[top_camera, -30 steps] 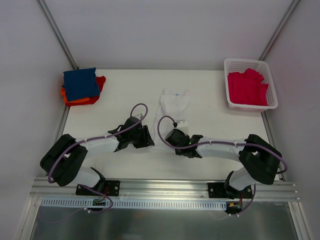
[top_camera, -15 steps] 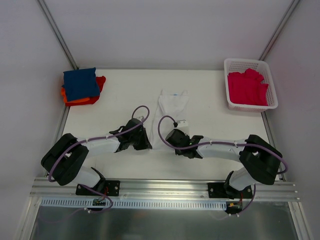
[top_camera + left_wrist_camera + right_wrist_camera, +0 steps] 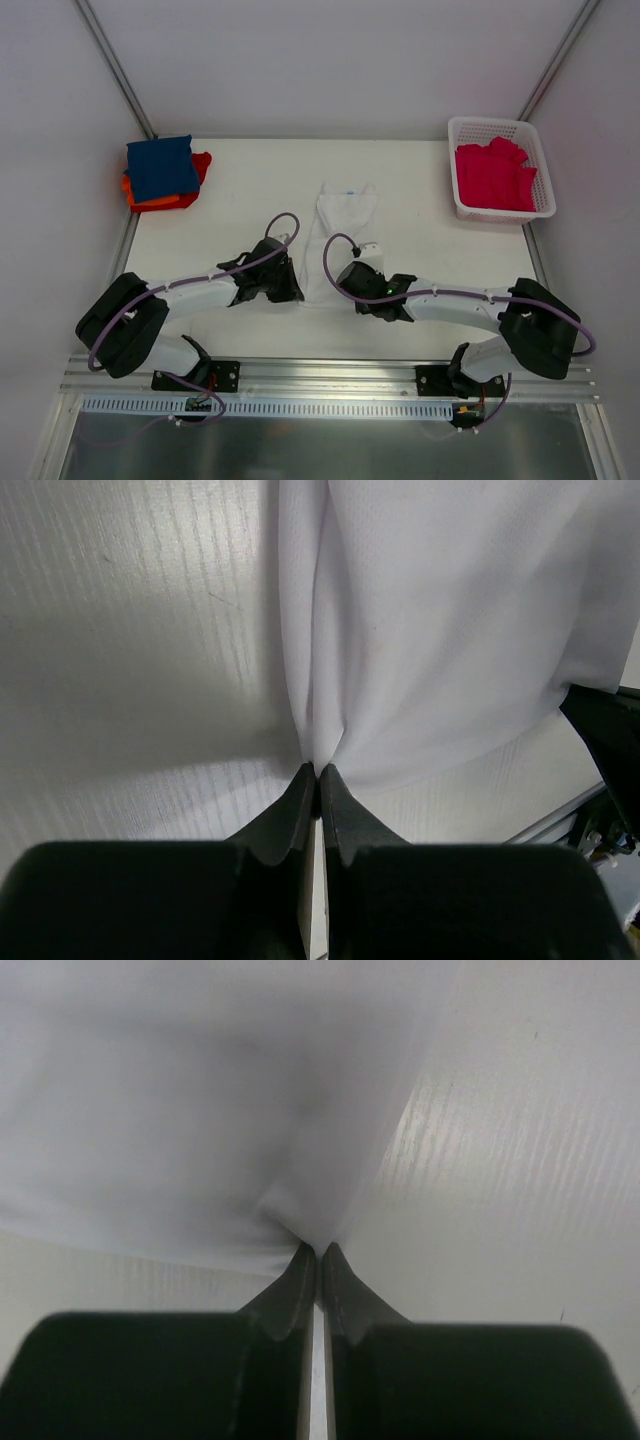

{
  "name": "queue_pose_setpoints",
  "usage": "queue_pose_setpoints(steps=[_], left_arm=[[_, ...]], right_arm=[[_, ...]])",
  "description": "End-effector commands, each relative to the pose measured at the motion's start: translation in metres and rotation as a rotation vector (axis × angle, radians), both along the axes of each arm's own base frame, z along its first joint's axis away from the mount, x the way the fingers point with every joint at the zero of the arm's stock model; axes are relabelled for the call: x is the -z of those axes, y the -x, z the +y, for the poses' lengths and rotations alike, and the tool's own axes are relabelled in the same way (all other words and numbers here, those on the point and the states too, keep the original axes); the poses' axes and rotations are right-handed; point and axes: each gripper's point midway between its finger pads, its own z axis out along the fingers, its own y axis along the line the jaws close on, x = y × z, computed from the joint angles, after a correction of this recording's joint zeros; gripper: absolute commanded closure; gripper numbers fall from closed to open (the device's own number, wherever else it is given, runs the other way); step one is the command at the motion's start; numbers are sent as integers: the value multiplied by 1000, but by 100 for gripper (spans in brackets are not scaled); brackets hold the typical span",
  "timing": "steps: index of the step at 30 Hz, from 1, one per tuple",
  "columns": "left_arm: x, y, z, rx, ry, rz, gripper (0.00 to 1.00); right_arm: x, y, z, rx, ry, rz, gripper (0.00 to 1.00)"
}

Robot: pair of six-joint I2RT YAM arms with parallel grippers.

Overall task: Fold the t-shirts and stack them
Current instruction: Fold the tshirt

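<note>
- The white-walled booth holds a pale tabletop [image 3: 230,190], with both arms bolted at its near edge.
- A large white cloth t-shirt [image 3: 338,235] lies mid-table, drawn into a long narrow band, its neck label at the far end.
- The left pincer [image 3: 318,773] is closed on the shirt's near hem, and the cloth puckers at its tips.
- The right pincer [image 3: 320,1252] is likewise clamped on the shirt's right edge.
- A folded navy blue t-shirt [image 3: 160,167] rests on an orange-red t-shirt [image 3: 150,201] at the far left.
- Crimson-pink cloth [image 3: 493,177] fills the white plastic lattice basket [image 3: 500,124] at the far right.
- This looks like mid-fold; next, both pincers would need to lift the near end evenly and carry it towards the collar without twisting.
</note>
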Motion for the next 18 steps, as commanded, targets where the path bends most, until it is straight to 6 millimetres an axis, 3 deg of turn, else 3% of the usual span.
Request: queue_pose_setpoints(steps=[1, 11, 18], left_arm=[[-27, -10, -5, -4, 11, -60, 100], [-79, -33, -16, -6, 54, -178, 100], [-120, -55, -28, -3, 79, -271, 100]], right_arm=[[-23, -3, -7, 17, 4, -47, 100], [-60, -13, -10, 7, 7, -131, 100], [-97, -31, -7, -3, 18, -224, 100]])
